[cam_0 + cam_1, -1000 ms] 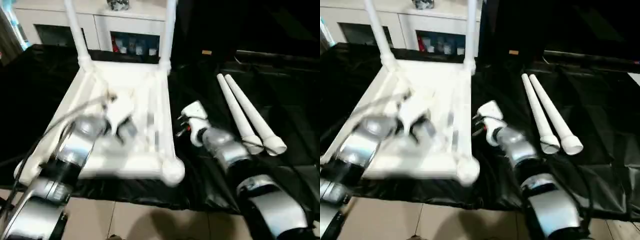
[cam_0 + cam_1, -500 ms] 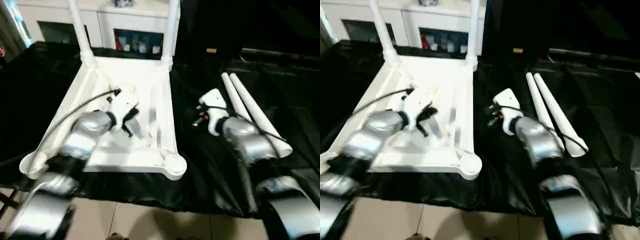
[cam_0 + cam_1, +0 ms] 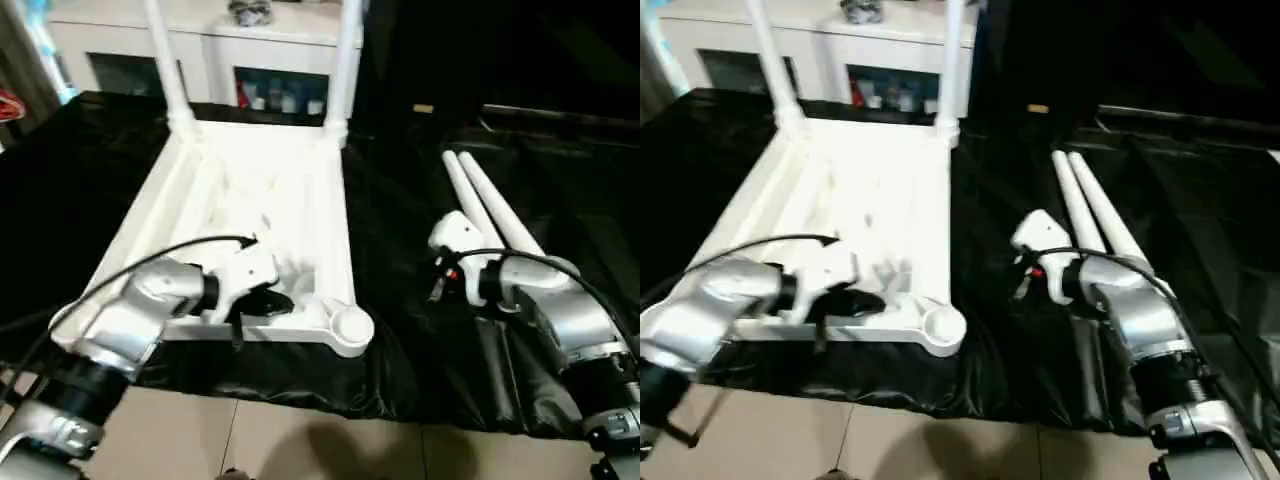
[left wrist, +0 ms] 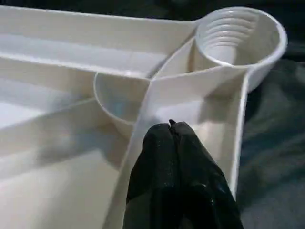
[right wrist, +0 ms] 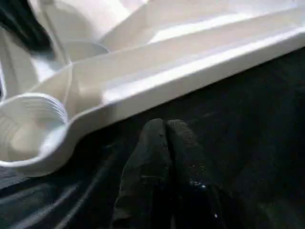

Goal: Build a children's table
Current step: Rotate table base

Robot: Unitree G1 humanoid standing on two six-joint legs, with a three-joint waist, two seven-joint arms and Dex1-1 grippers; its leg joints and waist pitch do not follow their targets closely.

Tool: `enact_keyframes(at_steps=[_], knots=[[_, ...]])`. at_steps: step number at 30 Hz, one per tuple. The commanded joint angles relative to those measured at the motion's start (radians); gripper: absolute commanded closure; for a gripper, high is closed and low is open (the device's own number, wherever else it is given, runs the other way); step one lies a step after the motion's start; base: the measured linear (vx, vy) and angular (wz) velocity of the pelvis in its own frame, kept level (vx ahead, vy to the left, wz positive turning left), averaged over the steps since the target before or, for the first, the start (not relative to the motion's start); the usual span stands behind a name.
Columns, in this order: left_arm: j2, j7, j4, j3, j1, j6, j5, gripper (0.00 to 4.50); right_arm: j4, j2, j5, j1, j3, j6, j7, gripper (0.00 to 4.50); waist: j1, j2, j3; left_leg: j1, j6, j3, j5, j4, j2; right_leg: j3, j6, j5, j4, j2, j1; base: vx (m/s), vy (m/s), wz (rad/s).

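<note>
— Right, what do I have from the head camera?

— I see the tabletop [image 3: 262, 215] lying underside up on the black sheet [image 3: 420, 330], with two legs [image 3: 343, 60] already standing in its far corner sockets. Two loose legs [image 3: 490, 215] lie side by side on the sheet to the right, well apart from the tabletop. My left gripper [image 3: 262, 303] sits over the tabletop's near edge, close to the empty near-right socket [image 3: 350, 325]. My right gripper [image 3: 437, 285] hangs above the sheet between the tabletop and the loose legs. A white cabinet [image 3: 250, 60] stands behind.

— And the left wrist camera?

— My left gripper [image 4: 174, 128] has its black fingers pressed together, holding nothing, tips just above a rib on the underside. The threaded corner socket [image 4: 236, 36] lies a little beyond them.

— The right wrist camera?

— My right gripper [image 5: 164, 126] is also pressed tight and empty, over the black sheet, pointing toward the tabletop's side wall [image 5: 190, 71]. The empty socket [image 5: 28, 129] shows off to one side.
</note>
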Motion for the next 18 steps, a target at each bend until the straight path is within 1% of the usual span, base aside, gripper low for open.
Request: enact_keyframes(at_steps=[1,2,3,4,5,6,7,8,9,10,11,12,13,15,16,18], knots=[[-0.017,0.024,0.006,-0.023,-0.029,0.009,0.01,4.5,-0.041,-0.013,0.014,0.012,-0.002,0.024,0.006,4.4,-0.002,0.012,-0.073,0.018,-0.01,-0.01,-0.312,-0.074,0.021,0.046,-0.138,-0.401,-0.092,-0.07,0.041,0.0,0.0,0.0],[-0.017,0.024,0.006,-0.023,-0.029,0.009,0.01,4.5,-0.041,-0.013,0.014,0.012,-0.002,0.024,0.006,4.4,-0.003,0.011,-0.073,0.016,-0.008,-0.009,-0.305,-0.073,0.02,0.047,-0.143,-0.387,-0.091,-0.068,0.042,0.0,0.0,0.0],[-0.033,0.04,0.017,-0.028,-0.036,0.01,0.017,4.5,-0.053,-0.018,0.017,0.016,-0.002,0.031,0.007,4.4,-0.002,0.015,-0.075,0.013,-0.007,-0.009,-0.287,-0.072,0.02,0.047,-0.155,-0.355,-0.086,-0.07,0.045,0.0,0.0,0.0],[-0.057,0.062,0.034,-0.027,-0.043,0.006,0.027,4.5,-0.065,-0.023,0.018,0.021,-0.003,0.04,0.007,4.4,-0.002,0.014,-0.077,0.012,-0.003,-0.009,-0.269,-0.071,0.02,0.048,-0.163,-0.32,-0.083,-0.069,0.047,0.0,0.0,0.0],[-0.057,0.062,0.034,-0.027,-0.043,0.006,0.027,4.5,-0.065,-0.023,0.018,0.021,-0.003,0.04,0.007,4.4,-0.001,0.012,-0.08,0.01,0.002,-0.007,-0.251,-0.069,0.02,0.048,-0.17,-0.286,-0.08,-0.068,0.05,0.0,0.0,0.0],[-0.057,0.062,0.034,-0.027,-0.043,0.006,0.027,4.5,-0.065,-0.023,0.018,0.021,-0.003,0.04,0.007,4.4,0.0,0.013,-0.081,0.011,0.005,-0.007,-0.245,-0.068,0.021,0.049,-0.177,-0.271,-0.079,-0.068,0.049,0.0,0.0,0.0],[-0.083,0.08,0.053,-0.024,-0.048,-0.005,0.037,4.5,-0.077,-0.027,0.02,0.027,-0.006,0.048,0.007,4.4,-0.002,0.015,-0.082,0.008,0.009,-0.006,-0.234,-0.067,0.019,0.048,-0.186,-0.248,-0.078,-0.067,0.051,0.0,0.0,0.0],[-0.108,0.1,0.073,-0.024,-0.053,-0.018,0.047,4.5,-0.085,-0.03,0.021,0.031,-0.009,0.054,0.004,4.4,0.0,0.014,-0.081,0.009,0.01,-0.005,-0.233,-0.067,0.018,0.047,-0.185,-0.249,-0.079,-0.066,0.051,0.0,0.0,0.0],[-0.14,0.125,0.098,-0.027,-0.06,-0.029,0.054,4.5,-0.096,-0.033,0.023,0.037,-0.014,0.065,0.002,4.4,0.002,0.021,-0.08,0.011,0.011,-0.005,-0.24,-0.066,0.019,0.047,-0.184,-0.261,-0.081,-0.067,0.05,0.0,0.0,0.0],[-0.16,0.143,0.114,-0.031,-0.064,-0.036,0.056,4.5,-0.106,-0.035,0.025,0.041,-0.018,0.075,0.0,4.4,0.006,0.017,-0.079,0.014,0.015,-0.003,-0.248,-0.065,0.018,0.047,-0.176,-0.275,-0.087,-0.065,0.049,0.0,0.0,0.0],[-0.174,0.154,0.125,-0.036,-0.066,-0.037,0.058,4.5,-0.112,-0.037,0.026,0.045,-0.02,0.08,-0.001,4.4,0.008,0.02,-0.079,0.013,0.014,-0.005,-0.258,-0.066,0.019,0.046,-0.172,-0.298,-0.087,-0.069,0.05,0.0,0.0,0.0],[-0.191,0.169,0.14,-0.048,-0.069,-0.043,0.066,4.5,-0.12,-0.04,0.026,0.05,-0.024,0.086,-0.004,4.4,0.006,0.018,-0.079,0.01,0.014,-0.006,-0.257,-0.068,0.019,0.045,-0.165,-0.308,-0.088,-0.069,0.053,0.0,0.0,0.0],[-0.2,0.18,0.153,-0.055,-0.072,-0.051,0.073,4.5,-0.124,-0.041,0.026,0.052,-0.027,0.089,-0.008,4.4,0.006,0.017,-0.08,0.01,0.012,-0.007,-0.261,-0.067,0.019,0.044,-0.158,-0.317,-0.089,-0.068,0.052,0.0,0.0,0.0],[-0.202,0.182,0.155,-0.055,-0.072,-0.052,0.074,4.5,-0.124,-0.042,0.026,0.053,-0.027,0.09,-0.008,4.4,0.005,0.017,-0.08,0.01,0.011,-0.009,-0.264,-0.068,0.019,0.044,-0.155,-0.317,-0.089,-0.069,0.052,0.0,0.0,0.0],[-0.224,0.209,0.181,-0.054,-0.079,-0.064,0.08,4.5,-0.135,-0.046,0.029,0.058,-0.031,0.096,-0.012,4.4,0.002,0.018,-0.079,0.006,0.013,-0.008,-0.258,-0.067,0.017,0.044,-0.153,-0.315,-0.091,-0.067,0.054,0.0,0.0,0.0],[-0.233,0.214,0.183,-0.047,-0.081,-0.07,0.074,4.5,-0.14,-0.048,0.031,0.06,-0.035,0.1,-0.017,4.4,0.003,0.016,-0.08,0.009,0.018,-0.007,-0.255,-0.066,0.018,0.044,-0.154,-0.318,-0.091,-0.068,0.053,0.0,0.0,0.0]])
